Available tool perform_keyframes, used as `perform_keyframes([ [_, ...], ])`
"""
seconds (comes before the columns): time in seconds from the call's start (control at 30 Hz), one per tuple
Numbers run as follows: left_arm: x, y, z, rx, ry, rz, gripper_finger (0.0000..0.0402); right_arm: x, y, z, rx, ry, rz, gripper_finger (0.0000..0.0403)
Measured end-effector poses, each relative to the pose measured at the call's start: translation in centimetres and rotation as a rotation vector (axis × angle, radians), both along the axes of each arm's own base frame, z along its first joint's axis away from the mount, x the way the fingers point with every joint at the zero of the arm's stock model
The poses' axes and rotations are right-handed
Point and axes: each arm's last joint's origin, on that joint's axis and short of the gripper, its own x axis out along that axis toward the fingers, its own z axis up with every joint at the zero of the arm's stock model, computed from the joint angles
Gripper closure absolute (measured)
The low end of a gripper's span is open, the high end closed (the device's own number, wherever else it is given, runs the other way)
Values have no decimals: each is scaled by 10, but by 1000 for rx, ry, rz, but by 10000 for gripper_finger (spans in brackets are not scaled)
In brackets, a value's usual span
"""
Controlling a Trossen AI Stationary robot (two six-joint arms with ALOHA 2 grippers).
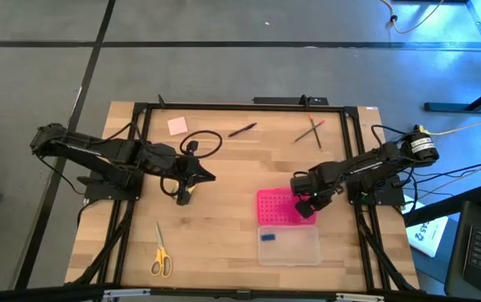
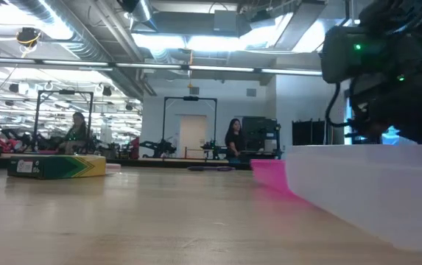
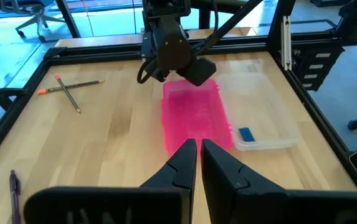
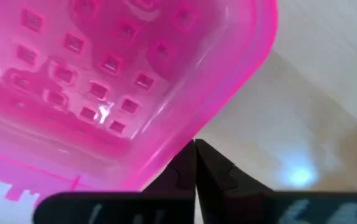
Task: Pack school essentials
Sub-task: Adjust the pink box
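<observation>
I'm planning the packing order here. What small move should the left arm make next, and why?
Probably open the left gripper and lower it onto the crayon box beneath it: its fingers are shut and empty, while the clear case already lies open with only the blue eraser inside.

Clear case (image 1: 295, 248): lower right of the high view, on the wooden table (image 1: 223, 226).
Pink perforated lid (image 1: 275, 207): just above the case, touching it.
Black cable (image 1: 204, 143): looped, upper centre.
People (image 2: 233, 140): low view, far background.

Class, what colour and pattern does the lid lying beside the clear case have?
Bright pink lid, dotted with rows of small square holes; the right wrist view shows it best.
</observation>
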Motion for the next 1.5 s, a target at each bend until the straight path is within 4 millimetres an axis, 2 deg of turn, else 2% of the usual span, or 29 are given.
perform_keyframes([
  [0.3, 0, 0, -1, 2, 7, 0, 383, 16, 2, 1, 22, -155, -52, 402],
  [0.47, -1, 0, -2, -2, 17, 2, 383, 13, 2, 4, 11, -142, -52, 402],
  [0.57, -1, 0, -1, -5, 18, 2, 383, 8, 4, 15, 25, -91, -43, 402],
  [0.67, -1, 0, -1, -5, 17, 2, 383, 4, 13, 24, 26, -38, -21, 402],
  [1.1, -1, 0, -1, -4, 19, 3, 383, 0, 62, 24, 73, -48, -80, 402],
  [1.3, -1, 0, -1, -4, 19, 3, 383, -4, 72, 21, 32, -31, -103, 402],
  [1.5, -1, 0, -1, -4, 19, 3, 383, 5, 81, 12, 59, -74, -97, 402],
])
